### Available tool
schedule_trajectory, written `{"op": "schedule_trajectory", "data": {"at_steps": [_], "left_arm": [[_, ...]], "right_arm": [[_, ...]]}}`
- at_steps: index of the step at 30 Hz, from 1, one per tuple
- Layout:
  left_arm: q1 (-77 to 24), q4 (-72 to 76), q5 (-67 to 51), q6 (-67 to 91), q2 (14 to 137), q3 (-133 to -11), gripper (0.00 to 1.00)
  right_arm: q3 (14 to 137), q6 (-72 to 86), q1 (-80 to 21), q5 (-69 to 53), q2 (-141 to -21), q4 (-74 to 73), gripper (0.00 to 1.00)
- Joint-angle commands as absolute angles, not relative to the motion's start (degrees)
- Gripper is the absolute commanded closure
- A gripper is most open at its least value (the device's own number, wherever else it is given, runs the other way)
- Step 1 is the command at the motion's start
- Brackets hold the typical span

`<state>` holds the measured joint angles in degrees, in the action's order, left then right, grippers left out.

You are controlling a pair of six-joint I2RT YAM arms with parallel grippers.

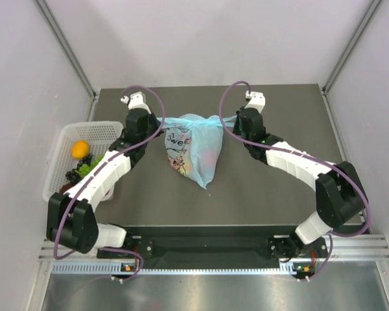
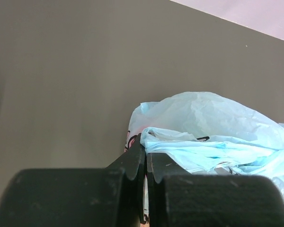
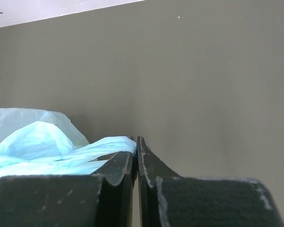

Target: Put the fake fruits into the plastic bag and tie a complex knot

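Black bases (image 1: 214, 246) sit bolted at the near edge of the grey table (image 1: 266, 194), and both arms reach away from them toward the far side. Left of the left arm stands a white mesh basket (image 1: 55, 165). It holds an orange (image 1: 81, 149), green grapes (image 1: 91, 168) and a dark plum (image 1: 72, 175), partly hidden by the arm. Held up over mid-table is the light-blue bag (image 1: 194, 155), bulging, its closed bottom pointing toward the bases. A printed patch (image 1: 177, 146) faces up on its left side, and a pink-red blur shows through the film on the right; which fruits are inside cannot be told. At the bag's far end the plastic is drawn out sideways into a thin strip. The left gripper (image 1: 161, 122) is at the strip's left end and the right gripper (image 1: 228, 120) at its right end. In the left wrist view the left gripper (image 2: 145, 153) is clenched, with crinkled bag (image 2: 208, 118) film pinched between its fingers. In the right wrist view the right gripper (image 3: 136, 144) is clenched on a twisted band of the bag (image 3: 33, 137), and bare table lies beyond.
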<state>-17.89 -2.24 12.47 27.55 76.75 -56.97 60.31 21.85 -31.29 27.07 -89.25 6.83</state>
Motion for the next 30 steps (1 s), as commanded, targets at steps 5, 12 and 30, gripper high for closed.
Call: {"op": "schedule_trajectory", "data": {"at_steps": [5, 12, 30], "left_arm": [[-17.40, -3.87, 38.15, 16.44, 77.07, -62.48, 1.00], [-21.88, -4.13, 39.11, 16.08, 80.07, -66.18, 1.00], [-1.59, -0.97, 37.27, 23.37, 83.41, -55.56, 1.00]], "right_arm": [[66.00, 9.76, -30.22, 50.37, -88.24, -0.44, 1.00], [69.78, 9.41, -33.05, 47.81, -90.61, -1.14, 1.00], [60.65, 15.82, -17.32, 57.57, -93.96, -1.23, 1.00]]}}
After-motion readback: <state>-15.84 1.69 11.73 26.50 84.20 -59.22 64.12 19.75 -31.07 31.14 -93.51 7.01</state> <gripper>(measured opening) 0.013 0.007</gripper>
